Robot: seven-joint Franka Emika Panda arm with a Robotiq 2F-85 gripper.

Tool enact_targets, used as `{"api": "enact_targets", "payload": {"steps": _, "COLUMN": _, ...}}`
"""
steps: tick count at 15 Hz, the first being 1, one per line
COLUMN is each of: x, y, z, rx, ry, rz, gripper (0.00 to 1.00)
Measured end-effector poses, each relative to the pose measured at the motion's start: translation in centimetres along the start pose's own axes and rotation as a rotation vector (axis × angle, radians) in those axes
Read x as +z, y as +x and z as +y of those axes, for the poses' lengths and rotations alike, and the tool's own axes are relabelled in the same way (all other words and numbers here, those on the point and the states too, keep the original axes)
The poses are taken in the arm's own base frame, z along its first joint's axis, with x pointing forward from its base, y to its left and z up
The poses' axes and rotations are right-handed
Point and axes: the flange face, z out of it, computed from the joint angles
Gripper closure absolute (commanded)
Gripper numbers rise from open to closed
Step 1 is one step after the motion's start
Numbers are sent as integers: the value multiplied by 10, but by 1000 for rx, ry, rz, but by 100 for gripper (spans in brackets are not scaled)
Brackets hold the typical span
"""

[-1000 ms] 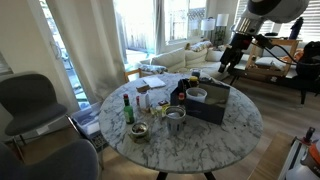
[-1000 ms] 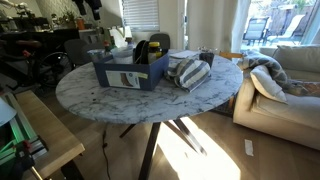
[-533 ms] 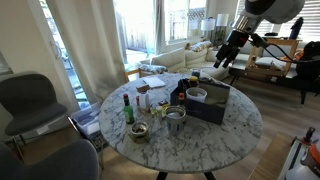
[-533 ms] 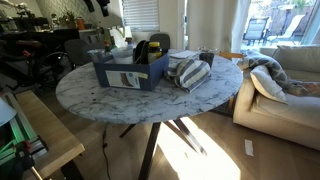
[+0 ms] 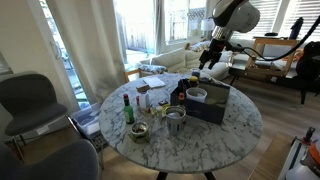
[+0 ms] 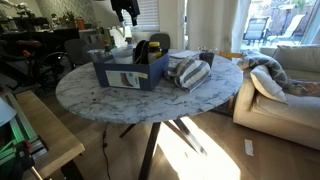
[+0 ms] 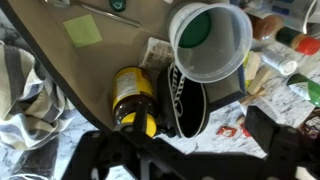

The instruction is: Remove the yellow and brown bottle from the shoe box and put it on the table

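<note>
The yellow and brown bottle (image 7: 131, 100) lies in the dark shoe box (image 7: 120, 45), next to a black round item and a white cup (image 7: 210, 40) with a green inside. In an exterior view the bottle (image 6: 140, 50) shows above the wall of the box (image 6: 125, 75). The box (image 5: 210, 105) stands on the round marble table (image 5: 235, 128). My gripper (image 7: 185, 150) is open and empty. It hangs above the box (image 5: 207, 57) and clear of the bottle, and it also shows in an exterior view (image 6: 127, 12).
A green bottle with a red cap (image 5: 128, 108), a metal bowl (image 5: 176, 119) and small clutter stand on the table beside the box. A striped cloth (image 6: 189, 72) lies next to the box. A sofa (image 6: 285, 85) and a grey chair (image 5: 30, 100) surround the table (image 6: 200, 98).
The arm has swung across and now hangs over the shoe box. The box and the bottle have not moved.
</note>
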Motion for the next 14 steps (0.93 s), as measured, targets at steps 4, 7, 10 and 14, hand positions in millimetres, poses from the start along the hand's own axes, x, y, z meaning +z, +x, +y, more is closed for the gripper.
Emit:
{"api": "enact_targets", "payload": {"steps": 4, "x": 28, "y": 43, "z": 40, "rx": 20, "ry": -114, "rz": -55, "gripper": 0}}
{"api": "enact_targets", "payload": {"steps": 7, "x": 49, "y": 58, "z": 65, "rx": -2, "ry": -227, "rz": -124, "gripper": 0}}
{"api": "enact_targets", "payload": {"steps": 10, "x": 66, "y": 67, "z": 68, "rx": -17, "ry": -271, "rz": -155, "gripper": 0}}
{"api": "enact_targets", "payload": {"steps": 14, "x": 68, "y": 72, "z": 67, "rx": -22, "ry": -275, "rz": -154, "gripper": 0}}
